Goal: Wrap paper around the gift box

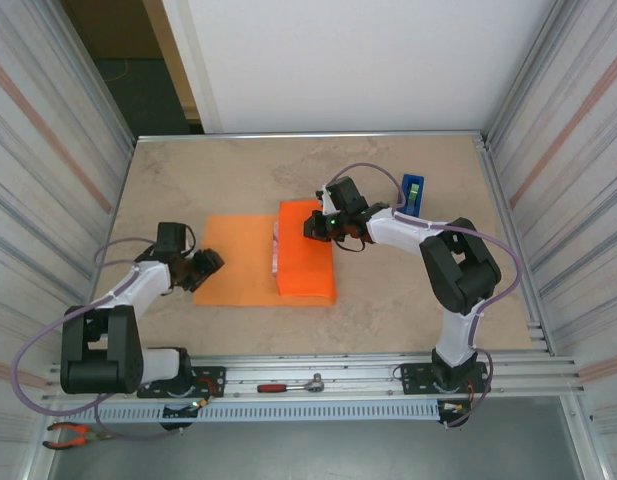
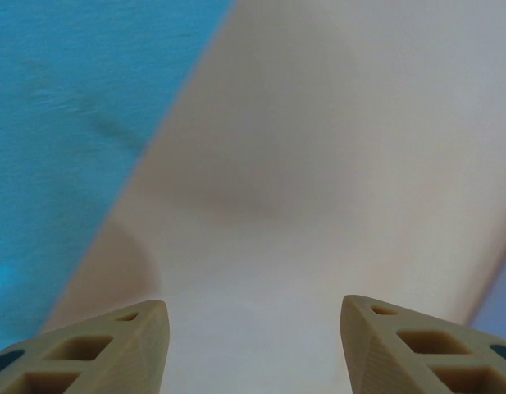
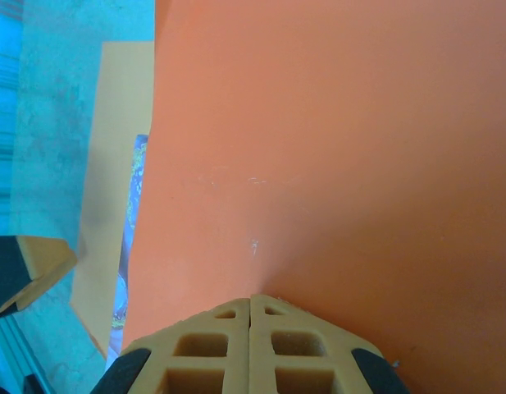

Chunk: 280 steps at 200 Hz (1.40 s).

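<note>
One flap of the paper [image 1: 306,262] lies folded over the gift box [image 1: 276,248], mid-table. Right gripper [image 1: 314,227] clenched, pressing on the fold. Left gripper [image 1: 209,265] parted, holding nothing, at the sheet's left edge. Likely thin, limp, easily creased: pinch that free edge.

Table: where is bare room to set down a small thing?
Free: the far strip of table behind the paper; the near strip along the rail. Crowded: the middle, around the left gripper, right gripper and tape dispenser.
</note>
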Tool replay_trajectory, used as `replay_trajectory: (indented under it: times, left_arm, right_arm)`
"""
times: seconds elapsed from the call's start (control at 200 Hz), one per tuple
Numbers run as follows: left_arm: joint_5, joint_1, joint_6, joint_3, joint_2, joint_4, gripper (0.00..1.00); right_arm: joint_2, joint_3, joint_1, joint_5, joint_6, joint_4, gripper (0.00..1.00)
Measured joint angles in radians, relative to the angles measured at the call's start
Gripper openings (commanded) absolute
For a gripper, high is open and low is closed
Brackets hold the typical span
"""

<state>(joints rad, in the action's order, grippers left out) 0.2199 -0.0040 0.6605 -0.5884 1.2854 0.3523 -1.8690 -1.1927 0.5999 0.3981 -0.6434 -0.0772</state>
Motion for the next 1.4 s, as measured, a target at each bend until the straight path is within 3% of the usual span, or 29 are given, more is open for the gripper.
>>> replay_trajectory:
  times: [0.311,0.541,0.862,0.987,1.152,1.403]
  left_arm:
    - [-0.137,0.003,0.033,0.020,-0.061,0.044,0.63]
    - [-0.161,0.005,0.047,0.027,-0.072,0.048,0.64]
    - [-0.115,0.006,0.047,0.031,-0.003,0.026,0.63]
    - [-0.131,-0.057,0.054,0.030,-0.002,-0.005,0.64]
    - [-0.024,-0.188,0.082,0.026,0.030,-0.109,0.65]
    - [0.045,-0.193,0.041,-0.103,0.145,-0.171,0.67]
  right_arm:
    - [0.000,0.000,0.000,0.000,0.000,0.001,0.00]
    - [0.000,0.000,0.000,0.000,0.000,0.001,0.00]
    - [0.000,0.000,0.000,0.000,0.000,0.002,0.00]
    - [0.000,0.000,0.000,0.001,0.000,0.002,0.00]
    - [0.000,0.000,0.000,0.001,-0.001,0.002,0.00]
    - [0.000,0.000,0.000,0.001,-0.003,0.002,0.00]
